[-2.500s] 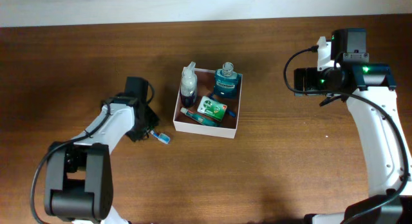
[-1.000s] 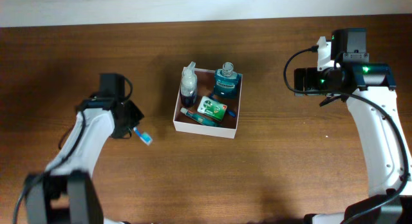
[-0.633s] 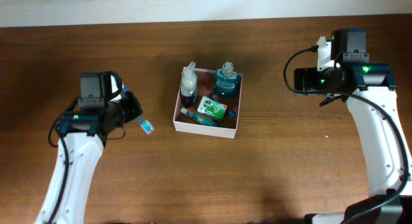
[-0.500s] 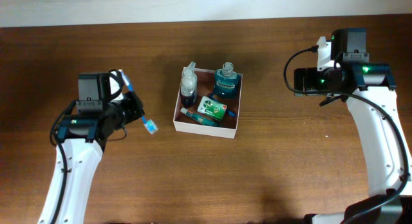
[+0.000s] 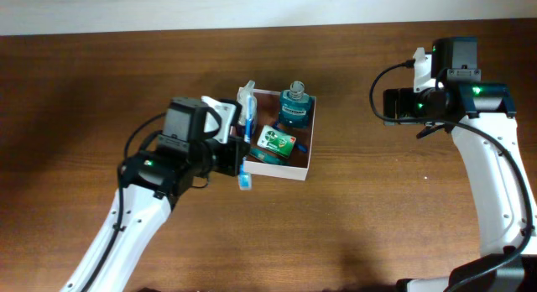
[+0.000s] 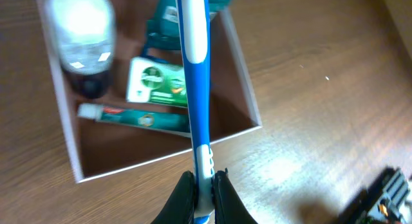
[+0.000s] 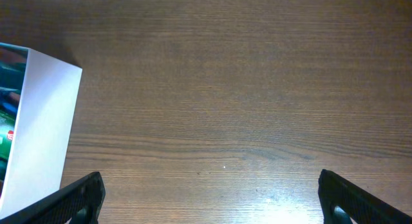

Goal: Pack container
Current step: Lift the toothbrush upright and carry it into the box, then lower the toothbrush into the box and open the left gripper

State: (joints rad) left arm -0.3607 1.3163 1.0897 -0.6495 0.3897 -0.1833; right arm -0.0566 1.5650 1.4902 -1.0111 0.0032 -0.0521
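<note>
Gleaming dark wooden table (image 5: 352, 225), pale wall (image 5: 252, 7) behind, left gripper (image 6: 204, 195) clamping toothbrush (image 6: 195, 76) over container (image 5: 285, 171), right gripper (image 7: 209, 198) gaping, empty.

Glossy plastic toothbrush (image 6: 196, 89) — shiny wooden table (image 7: 225, 89).

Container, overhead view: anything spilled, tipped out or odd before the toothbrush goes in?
Nothing stands out. The white-walled square container sits flat with the teal mouthwash bottle, green box and toothpaste tube all inside, no spill. The left gripper holds the blue-and-white toothbrush over its wall.
</note>
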